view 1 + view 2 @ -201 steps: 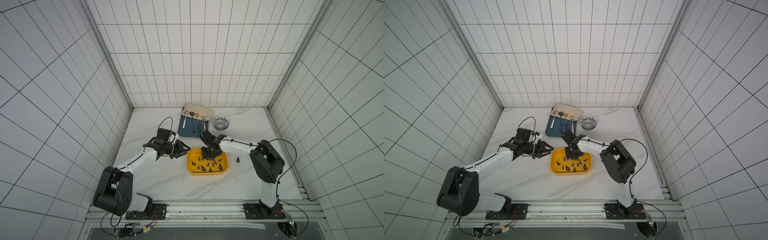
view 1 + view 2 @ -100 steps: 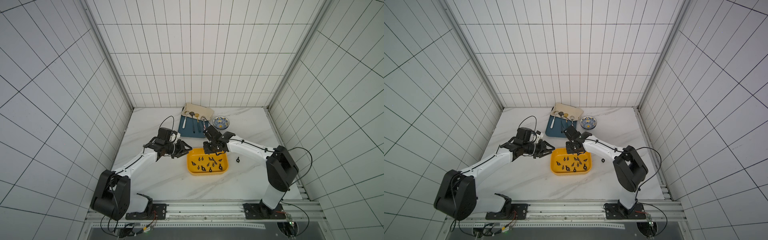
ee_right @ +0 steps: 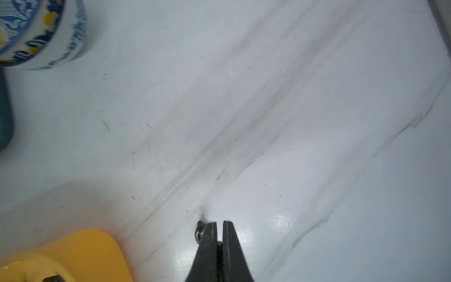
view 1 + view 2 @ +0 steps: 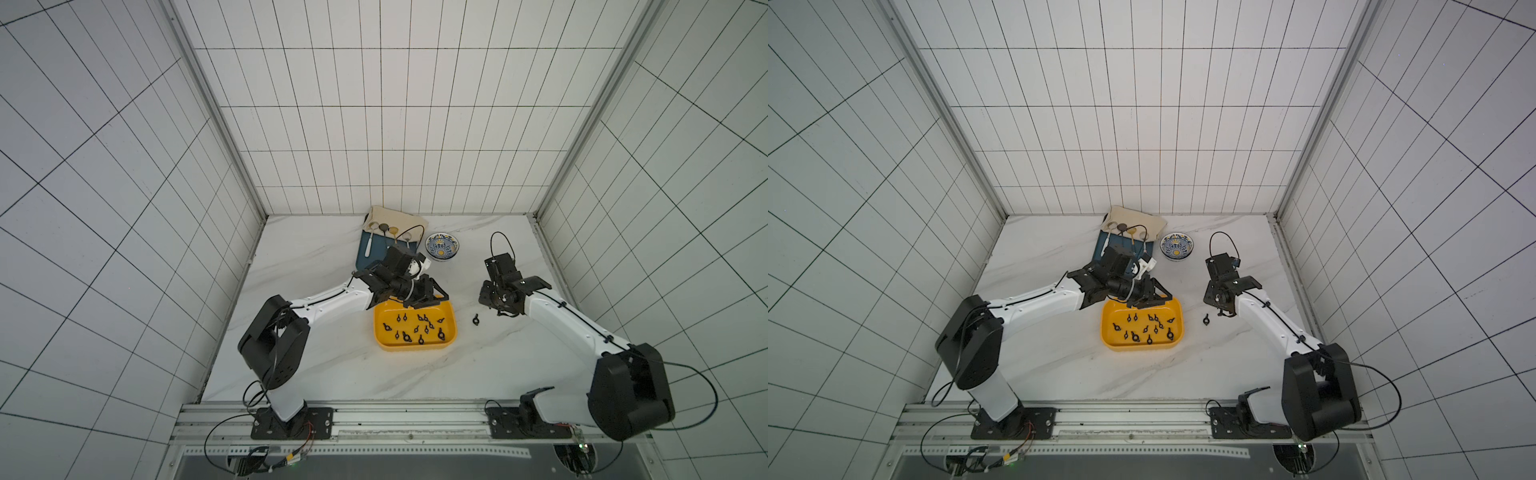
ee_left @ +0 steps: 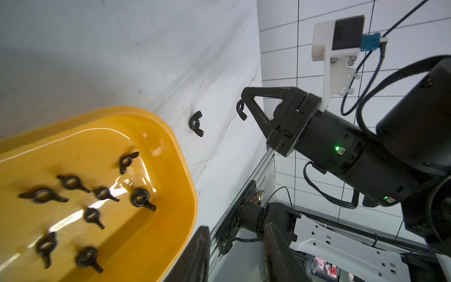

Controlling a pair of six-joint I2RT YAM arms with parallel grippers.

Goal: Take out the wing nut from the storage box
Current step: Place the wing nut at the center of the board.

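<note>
The yellow storage box [image 4: 411,348] [image 4: 1142,348] [image 5: 188,185] sits mid-table with several black wing nuts in it. My right gripper [image 4: 483,296] [image 4: 1207,296] [image 5: 244,101] [image 3: 219,223] hangs over bare table right of the box, shut on a wing nut [image 5: 241,111] [image 3: 199,232] that sticks out beside its tips. A second wing nut [image 4: 476,319] [image 4: 1205,320] [image 5: 196,123] lies on the table between the box and that gripper. At the box's far rim my left gripper [image 4: 432,297] [image 4: 1156,297] [image 5: 236,234] is open and holds nothing.
A dark-blue tray [image 4: 368,257] with spoons and a beige cloth [image 4: 399,216] lie at the back, partly behind the left wrist. A patterned bowl [image 4: 442,246] [image 3: 36,36] stands right of the tray. The aluminium rail runs along the table's front edge.
My right gripper has swung from over the box out to the right above the table, staying shut. The left gripper has moved right, up to the box's far rim.
</note>
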